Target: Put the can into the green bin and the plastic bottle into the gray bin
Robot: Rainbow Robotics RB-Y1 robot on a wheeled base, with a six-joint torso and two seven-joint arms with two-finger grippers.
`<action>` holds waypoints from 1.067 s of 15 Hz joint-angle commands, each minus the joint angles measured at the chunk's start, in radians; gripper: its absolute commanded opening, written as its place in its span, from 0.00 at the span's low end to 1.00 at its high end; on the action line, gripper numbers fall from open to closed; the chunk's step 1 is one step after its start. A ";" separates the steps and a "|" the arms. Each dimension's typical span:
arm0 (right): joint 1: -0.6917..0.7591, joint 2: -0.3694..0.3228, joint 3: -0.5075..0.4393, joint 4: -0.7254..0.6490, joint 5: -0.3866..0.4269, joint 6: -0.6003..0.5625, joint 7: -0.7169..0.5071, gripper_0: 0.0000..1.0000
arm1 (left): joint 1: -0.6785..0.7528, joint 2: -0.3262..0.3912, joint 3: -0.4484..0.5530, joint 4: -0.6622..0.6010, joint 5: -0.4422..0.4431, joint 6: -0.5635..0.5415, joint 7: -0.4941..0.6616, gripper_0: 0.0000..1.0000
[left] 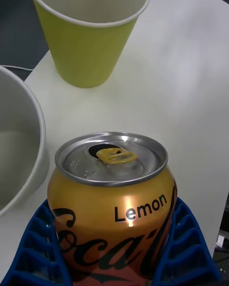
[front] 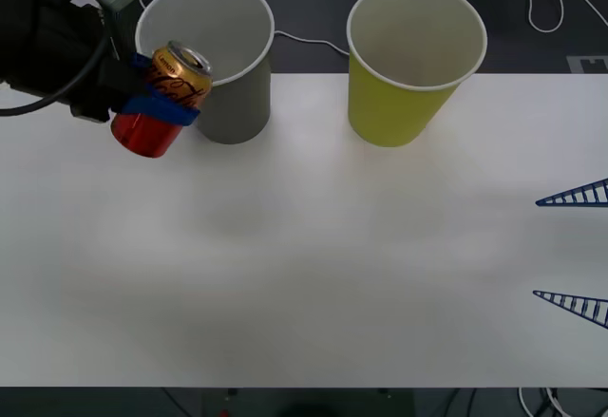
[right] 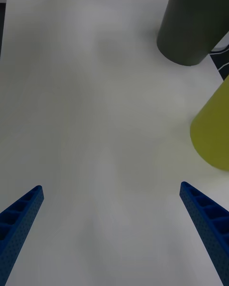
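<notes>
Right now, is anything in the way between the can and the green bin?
Yes. The left gripper holds the can beside the gray bin, which stands between it and the green bin. The right gripper waits far off.

Left arm reaching in from the upper left of the front view, black forearm and wrist angled across, grey camera block riding on top. Left gripper (front: 163,104) clamping blue ribbed fingers (left: 183,248) around both sides of a held load, keeping it lifted and tilted. Right arm waiting at the right edge. Right gripper (front: 573,250) held well above the table with fingers (right: 205,221) spread wide, gripping nothing.
</notes>
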 commanded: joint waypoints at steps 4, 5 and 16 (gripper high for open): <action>0.000 0.000 0.000 0.000 0.000 0.000 0.000 1.00 | -0.364 -0.055 -0.282 0.147 -0.056 -0.007 0.089 0.00; 0.000 0.000 0.000 0.000 0.000 0.000 0.000 1.00 | -0.406 -0.077 -0.301 0.179 -0.061 -0.007 0.089 0.00; 0.000 0.000 0.000 0.000 0.000 0.000 0.000 1.00 | -0.752 -0.356 -0.518 0.532 -0.230 0.064 0.170 0.01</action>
